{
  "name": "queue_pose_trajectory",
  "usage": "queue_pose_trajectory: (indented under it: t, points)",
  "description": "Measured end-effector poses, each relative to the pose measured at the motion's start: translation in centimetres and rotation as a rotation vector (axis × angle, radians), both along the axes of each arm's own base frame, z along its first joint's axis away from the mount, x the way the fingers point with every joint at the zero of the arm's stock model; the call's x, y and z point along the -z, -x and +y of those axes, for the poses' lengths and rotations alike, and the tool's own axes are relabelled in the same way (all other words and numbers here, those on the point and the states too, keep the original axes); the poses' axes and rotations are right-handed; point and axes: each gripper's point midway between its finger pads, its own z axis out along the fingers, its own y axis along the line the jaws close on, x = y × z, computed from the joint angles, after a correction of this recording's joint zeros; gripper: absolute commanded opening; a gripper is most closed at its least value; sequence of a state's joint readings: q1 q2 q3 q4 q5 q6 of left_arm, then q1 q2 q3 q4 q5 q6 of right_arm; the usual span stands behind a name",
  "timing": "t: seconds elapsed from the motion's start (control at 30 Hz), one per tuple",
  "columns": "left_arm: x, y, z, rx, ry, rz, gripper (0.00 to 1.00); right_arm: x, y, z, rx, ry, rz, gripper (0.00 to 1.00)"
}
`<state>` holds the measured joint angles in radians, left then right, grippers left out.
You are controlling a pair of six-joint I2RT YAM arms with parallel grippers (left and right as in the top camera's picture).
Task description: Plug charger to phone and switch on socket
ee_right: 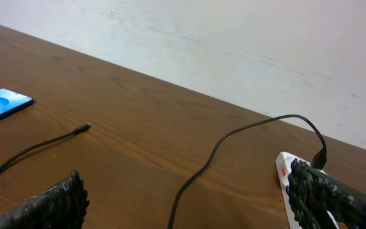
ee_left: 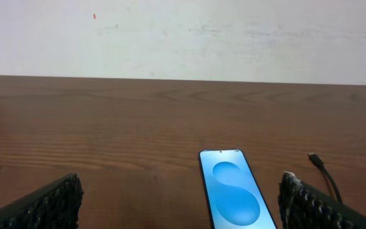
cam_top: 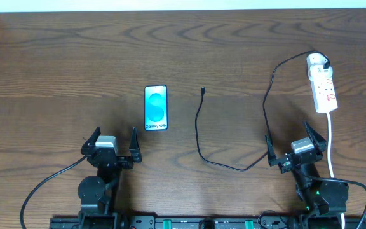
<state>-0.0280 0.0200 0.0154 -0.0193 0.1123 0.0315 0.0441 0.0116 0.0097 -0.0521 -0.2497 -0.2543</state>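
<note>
As you look down from overhead, you find:
Phone (cam_top: pixel 155 108): flat, screen up, left of the table (cam_top: pixel 56 63) centre.
Socket (cam_top: pixel 321 83): far right, lying lengthwise.
Charger (cam_top: pixel 199 137): tip loose, right of the phone and apart from it; plug at the socket's far end.
Left gripper (cam_top: pixel 115 132): fingers spread wide, empty, near the phone's close end.
Right gripper (cam_top: pixel 289 135): spread wide, empty, near the cable's bend.

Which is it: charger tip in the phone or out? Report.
Out. The charger tip lies on the table, clearly apart from the phone.
</note>
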Motion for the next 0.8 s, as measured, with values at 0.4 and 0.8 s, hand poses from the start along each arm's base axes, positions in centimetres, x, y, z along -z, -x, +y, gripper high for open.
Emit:
queue_pose_trajectory:
  t: [0.4, 0.8]
  points:
    - [0.0, 0.0, 0.0, 0.0, 0.0, 0.0, 0.98, 0.0, 0.0, 0.0, 0.0, 0.0, 0.0, 0.99]
    - [-0.03, -0.01, 0.06, -0.013, 0.09, 0.006, 0.98, -0.01, 0.0, 0.0, 0.0, 0.0, 0.0, 0.99]
